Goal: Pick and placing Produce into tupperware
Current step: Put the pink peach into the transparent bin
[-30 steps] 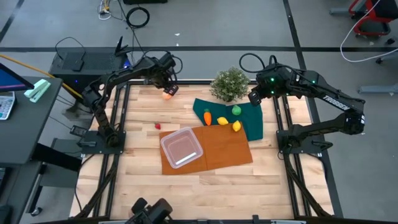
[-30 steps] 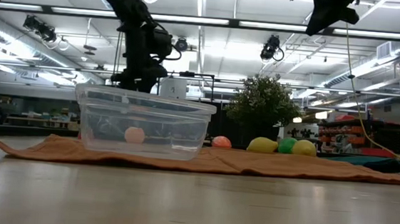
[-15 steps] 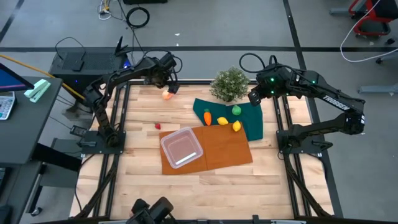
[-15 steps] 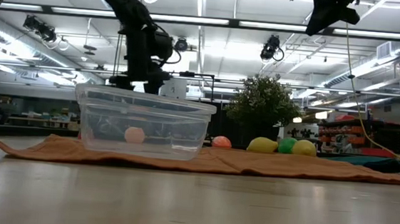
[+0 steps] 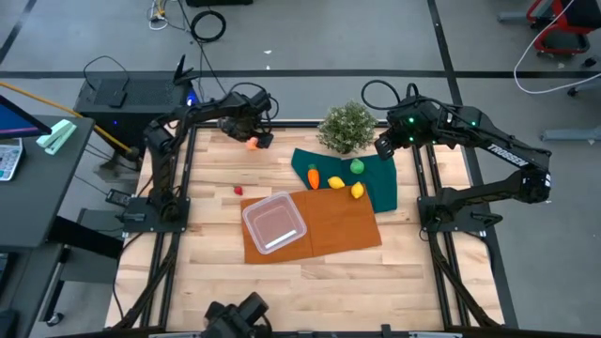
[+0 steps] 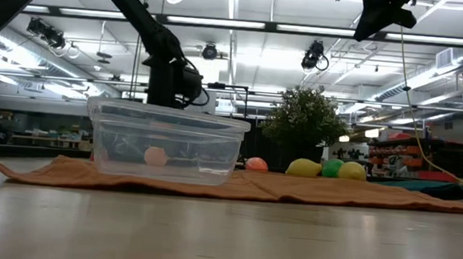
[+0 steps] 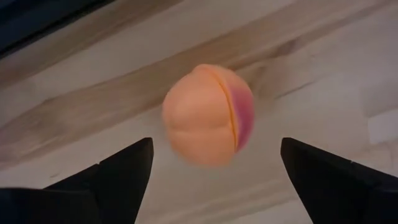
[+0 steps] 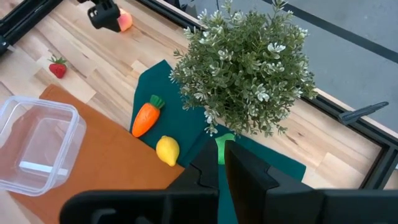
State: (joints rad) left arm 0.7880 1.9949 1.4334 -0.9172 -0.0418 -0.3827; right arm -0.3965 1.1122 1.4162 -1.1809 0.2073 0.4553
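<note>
Peach (image 7: 208, 115) lies on the counter (image 5: 216, 253) between the wide-spread fingers of the left pincer (image 5: 254, 137), far from the tupperware (image 5: 274, 222). Right pincer (image 8: 221, 163), closed and empty, hovers by the plant (image 5: 346, 127).

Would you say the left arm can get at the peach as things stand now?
Probably yes. The left gripper is open right at the peach, which sits on bare wood between its fingers with nothing in between. The right gripper waits shut to the right of the plant.
</note>
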